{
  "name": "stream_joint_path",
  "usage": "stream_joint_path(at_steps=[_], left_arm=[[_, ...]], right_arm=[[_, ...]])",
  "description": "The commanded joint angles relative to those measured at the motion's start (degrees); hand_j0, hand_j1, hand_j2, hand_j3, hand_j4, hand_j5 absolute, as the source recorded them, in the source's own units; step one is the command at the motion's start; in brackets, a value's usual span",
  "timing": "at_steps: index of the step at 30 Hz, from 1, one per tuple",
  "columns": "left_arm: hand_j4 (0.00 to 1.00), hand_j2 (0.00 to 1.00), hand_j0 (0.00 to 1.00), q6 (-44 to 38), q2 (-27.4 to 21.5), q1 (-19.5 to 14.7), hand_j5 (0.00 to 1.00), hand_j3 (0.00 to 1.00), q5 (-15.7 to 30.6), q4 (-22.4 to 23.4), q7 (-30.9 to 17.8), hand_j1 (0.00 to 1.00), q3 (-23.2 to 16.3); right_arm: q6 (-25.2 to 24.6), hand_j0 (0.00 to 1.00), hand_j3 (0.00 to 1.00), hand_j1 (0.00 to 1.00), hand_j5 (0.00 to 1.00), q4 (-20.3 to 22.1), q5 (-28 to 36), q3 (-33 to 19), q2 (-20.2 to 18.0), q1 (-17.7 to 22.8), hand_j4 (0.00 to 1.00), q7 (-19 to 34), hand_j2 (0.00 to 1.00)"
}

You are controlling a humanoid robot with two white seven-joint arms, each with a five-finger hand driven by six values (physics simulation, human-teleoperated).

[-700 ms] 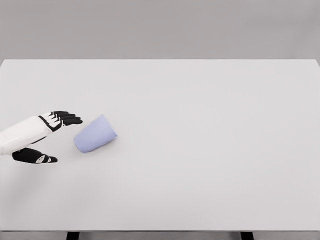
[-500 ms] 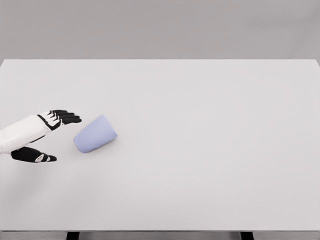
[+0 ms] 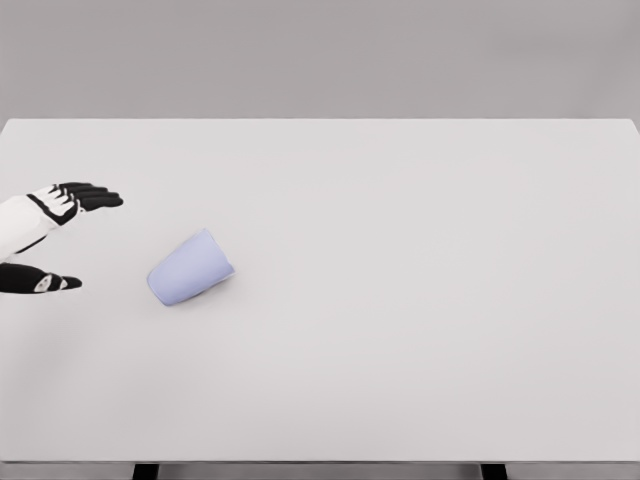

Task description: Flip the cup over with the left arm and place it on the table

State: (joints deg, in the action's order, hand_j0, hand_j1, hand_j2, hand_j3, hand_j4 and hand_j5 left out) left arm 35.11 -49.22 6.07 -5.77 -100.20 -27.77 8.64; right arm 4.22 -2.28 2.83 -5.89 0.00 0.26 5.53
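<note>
Cup point(image 3: 190, 267) lies on side on desk point(image 3: 420, 300), left of centre, untouched. Left robot hand point(image 3: 50, 240) at left edge, well apart from cup, fingers spread wide, holding nothing. Nothing done yet: reach, grasp, flip upright, set down all remain.

A robot's left hand point(image 3: 50, 235) with a glossy white shell over its back and wrist. Its fingers point(image 3: 92, 195) are black with small white segments near the knuckles; the thumb point(image 3: 40, 281) is black with a pale mark.
</note>
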Motion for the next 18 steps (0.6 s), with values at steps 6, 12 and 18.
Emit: stream_joint_path(at_steps=[6,12,18], left_arm=[[0.99,0.99,0.99,-10.93,4.57,-7.12,0.99,0.99,7.96,-1.49,-7.23,0.99,0.15],[1.0,1.0,1.0,-23.06,-2.89,-8.44,1.0,1.0,16.22,-1.49,-7.23,1.0,-5.12],[1.0,1.0,1.0,-26.85,-12.9,-12.83,1.0,1.0,28.35,-1.58,-7.23,1.0,-13.3]], right_arm=[[0.0,1.0,1.0,1.0,1.0,0.0,-0.02,0.0,0.0,0.0,1.0,0.01,1.0],[0.0,1.0,1.0,1.0,1.0,0.0,0.07,0.0,0.0,0.0,1.0,0.01,1.0],[0.0,1.0,1.0,1.0,1.0,0.0,-0.02,0.0,0.0,0.0,1.0,0.01,1.0]])
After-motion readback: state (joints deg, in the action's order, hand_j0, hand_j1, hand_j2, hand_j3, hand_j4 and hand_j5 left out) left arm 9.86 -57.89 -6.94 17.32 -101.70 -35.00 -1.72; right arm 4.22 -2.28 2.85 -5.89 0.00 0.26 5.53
